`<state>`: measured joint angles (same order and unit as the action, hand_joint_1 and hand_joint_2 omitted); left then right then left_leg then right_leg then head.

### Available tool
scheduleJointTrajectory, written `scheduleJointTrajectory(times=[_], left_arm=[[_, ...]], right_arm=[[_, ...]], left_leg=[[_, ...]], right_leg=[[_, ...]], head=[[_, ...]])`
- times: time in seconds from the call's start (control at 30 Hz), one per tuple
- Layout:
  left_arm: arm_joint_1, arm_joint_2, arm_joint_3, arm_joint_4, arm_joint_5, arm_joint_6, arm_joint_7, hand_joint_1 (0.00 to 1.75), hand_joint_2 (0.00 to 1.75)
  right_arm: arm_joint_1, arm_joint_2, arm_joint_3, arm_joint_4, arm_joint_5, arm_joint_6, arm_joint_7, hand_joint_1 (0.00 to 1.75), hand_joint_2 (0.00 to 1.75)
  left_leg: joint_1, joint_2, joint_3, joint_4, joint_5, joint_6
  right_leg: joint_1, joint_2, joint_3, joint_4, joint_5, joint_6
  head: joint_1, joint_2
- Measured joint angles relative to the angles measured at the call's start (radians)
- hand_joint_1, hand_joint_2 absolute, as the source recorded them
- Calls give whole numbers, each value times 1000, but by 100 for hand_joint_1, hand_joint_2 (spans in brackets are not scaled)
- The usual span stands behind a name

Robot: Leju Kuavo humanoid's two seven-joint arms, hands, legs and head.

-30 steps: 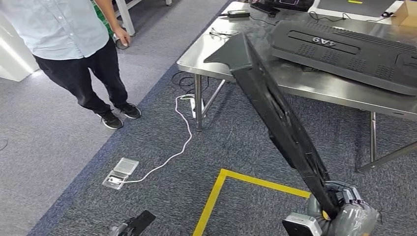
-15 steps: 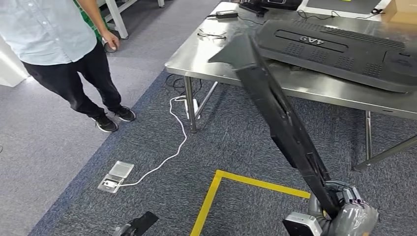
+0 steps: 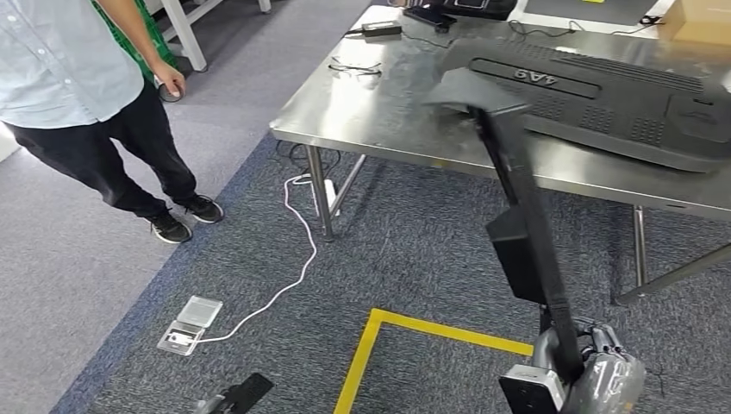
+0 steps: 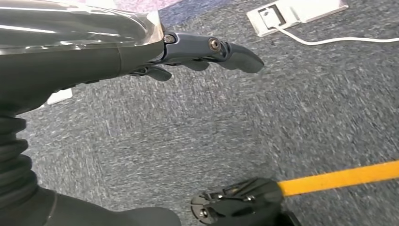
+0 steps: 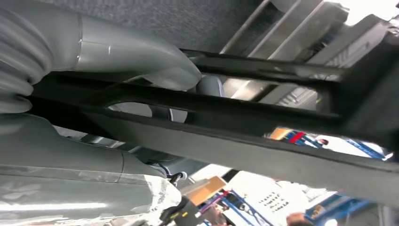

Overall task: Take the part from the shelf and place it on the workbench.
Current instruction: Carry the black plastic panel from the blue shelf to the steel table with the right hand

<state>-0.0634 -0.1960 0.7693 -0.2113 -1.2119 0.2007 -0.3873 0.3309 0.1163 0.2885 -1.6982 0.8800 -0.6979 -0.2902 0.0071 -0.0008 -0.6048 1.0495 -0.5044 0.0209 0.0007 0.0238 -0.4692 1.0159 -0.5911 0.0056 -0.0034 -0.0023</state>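
Note:
A long black plastic part (image 3: 517,198) rises from my right hand (image 3: 595,366) at the lower right, its broad far end over the front edge of the steel workbench (image 3: 371,112). My right hand grips the part's lower end. In the right wrist view the part (image 5: 235,127) runs between the thumb and the fingers (image 5: 141,61). My left hand (image 3: 234,397) hangs low above the carpet at the lower left. In the left wrist view my left hand (image 4: 197,52) holds nothing, fingers apart.
A large black panel marked 4A9 (image 3: 603,95) lies on the workbench. A person (image 3: 78,95) stands at the upper left. A white cable (image 3: 293,267) runs over the carpet to a floor socket (image 3: 191,323). Yellow tape (image 3: 379,345) marks the floor.
The whole view has shifted as I move nearer the workbench. The part has swung more upright, and its far end now reaches over the table by the 4A9 panel.

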Motion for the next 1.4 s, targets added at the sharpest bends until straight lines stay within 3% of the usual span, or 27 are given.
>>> scheduleJointTrajectory(times=[0.07, 0.17, 0.2, 0.23, 0.27, 0.33, 0.4, 0.5, 0.57, 0.67, 0.73, 0.77, 0.83, 0.9, 0.97, 1.07, 1.1, 1.2, 1.23, 1.27, 1.33, 1.37, 1.4], left_arm=[[-1, 0, 1, 0, 0, 0, -1, 0, 175], [-1, 0, 1, 0, 0, 1, -1, 0, 175], [1, 0, 1, 0, 0, 1, -1, 0, 175], [2, 0, 2, 0, 0, 1, -1, 0, 175], [3, 0, 2, 0, 0, 1, -1, 0, 175], [4, -1, 2, 0, 0, 1, -1, 0, 175], [2, -1, 2, 1, 0, 1, 0, 0, 175], [1, -1, 3, 1, 0, 1, 0, 0, 175], [-2, -1, 3, 1, 0, 1, -1, 0, 175], [-3, -1, 3, 1, 0, 2, -1, 0, 175], [0, -1, 3, 1, 0, 2, -1, 0, 175], [2, -1, 4, 1, 0, 2, -1, 0, 175], [3, 0, 4, 1, 0, 3, -1, 0, 175], [5, 1, 5, 1, 0, 3, 0, 0, 175], [5, 1, 6, 1, 0, 4, 0, 0, 175], [1, 0, 6, 1, -1, 9, 0, 0, 175], [0, 0, 6, 1, -1, 10, 0, 0, 175], [-2, 0, 6, 1, -1, 11, 1, 0, 175], [-1, 0, 7, 1, -1, 11, 1, 0, 175], [0, 0, 7, 1, -1, 11, 1, 0, 175], [0, -1, 7, 1, -1, 12, 1, 0, 175], [-1, -1, 7, 2, -1, 13, 1, 0, 175], [-2, -1, 7, 2, -1, 14, 2, 0, 175]], right_arm=[[-3, 0, -1, 1, 4, 0, 0, 175, 175], [-7, -1, -1, 5, 6, 0, 1, 175, 175], [-6, -1, -1, 7, 5, 0, 2, 175, 175], [-5, -1, -2, 8, 4, 0, 3, 175, 175], [-5, -1, -2, 9, 3, 0, 4, 175, 175], [-5, -1, -2, 11, 2, 0, 4, 175, 175], [-4, -2, -2, 13, -1, 0, 4, 175, 175], [-1, -2, -3, 14, -5, 0, 2, 175, 175], [-2, -2, -4, 14, -6, 0, 0, 175, 175], [-3, -1, -4, 14, -6, -1, -1, 175, 175], [-3, -1, -4, 14, -8, -1, -1, 175, 175], [-2, -1, -3, 14, -10, 0, 0, 175, 175], [-2, -2, -3, 14, -13, 0, 0, 175, 175], [-2, -2, -3, 15, -14, 0, -1, 175, 175], [-2, -2, -3, 15, -16, 0, -1, 175, 175], [-2, -3, -3, 14, -19, 0, -1, 175, 175], [-3, -4, -3, 13, -20, -1, -2, 175, 175], [-4, -6, -3, 14, -26, -1, -2, 175, 175], [-3, -7, -3, 14, -27, -1, -2, 175, 175], [-3, -8, -3, 14, -29, -1, -2, 175, 175], [-4, -11, -3, 15, -32, -1, -2, 175, 175], [-4, -12, -3, 15, -34, 0, -1, 175, 175], [-5, -13, -2, 16, -35, 0, -1, 175, 175]], left_leg=[[9, -1, 25, -16, -8, 8], [16, 0, 60, -26, -30, 9], [18, -1, 72, -26, -40, 8], [19, -1, 87, -26, -51, 5], [21, -2, 104, -26, -62, 3], [23, -3, 139, -27, -87, -5], [23, -3, 157, -33, -105, -18], [22, -2, 175, -37, -113, -36], [22, -1, 157, 21, -120, -40], [19, -1, 42, 197, -178, -42], [15, -1, -19, 239, -201, -40], [13, -1, -30, 217, -182, -36], [6, -1, -27, 117, -82, -22], [-3, -3, -24, 45, -11, -11], [-8, -4, -22, 30, -4, -5], [2, -5, 3, 10, -1, 5], [6, -5, 12, 4, -2, 8], [10, -5, 26, 0, -15, 11], [11, -5, 33, 0, -21, 10], [12, -5, 41, 0, -28, 8], [14, -6, 63, -2, -43, 2], [15, -5, 72, -4, -49, -2], [15, -5, 76, -7, -53, -7]], right_leg=[[-1, -6, -29, 63, -7, 11], [-10, -12, -152, 238, -65, 31], [-12, -13, -186, 270, -76, 35], [-15, -15, -205, 269, -68, 37], [-16, -16, -209, 235, -39, 39], [-16, -22, -195, 123, 60, 37], [-9, -30, -193, 59, 117, 24], [-6, -31, -187, 49, 113, -4], [-9, -28, -163, 38, 102, -18], [-8, -23, -132, 31, 81, -32], [-6, -16, -109, 30, 62, -33], [-5, -13, -94, 30, 52, -33], [-3, -10, -63, 30, 30, -29], [-2, -7, -45, 29, 12, -18], [-1, -5, -37, 29, 5, -6], [-1, -8, -40, 58, -10, 11], [-2, -10, -62, 97, -28, 18], [-10, -13, -173, 259, -84, 35], [-12, -13, -197, 275, -76, 38], [-13, -14, -203, 256, -47, 39], [-13, -17, -177, 147, 48, 35], [-10, -20, -164, 98, 77, 31], [-6, -23, -155, 64, 88, 24]], head=[[2, 0], [5, 0], [5, 0], [5, 0], [5, 0], [5, 0], [5, 0], [1, 0], [-1, 0], [-3, 0], [-3, 0], [-3, 0], [-3, 0], [-1, 0], [0, 0], [2, 0], [3, 0], [5, 0], [5, 0], [5, 0], [4, 0], [4, 0], [5, 0]])
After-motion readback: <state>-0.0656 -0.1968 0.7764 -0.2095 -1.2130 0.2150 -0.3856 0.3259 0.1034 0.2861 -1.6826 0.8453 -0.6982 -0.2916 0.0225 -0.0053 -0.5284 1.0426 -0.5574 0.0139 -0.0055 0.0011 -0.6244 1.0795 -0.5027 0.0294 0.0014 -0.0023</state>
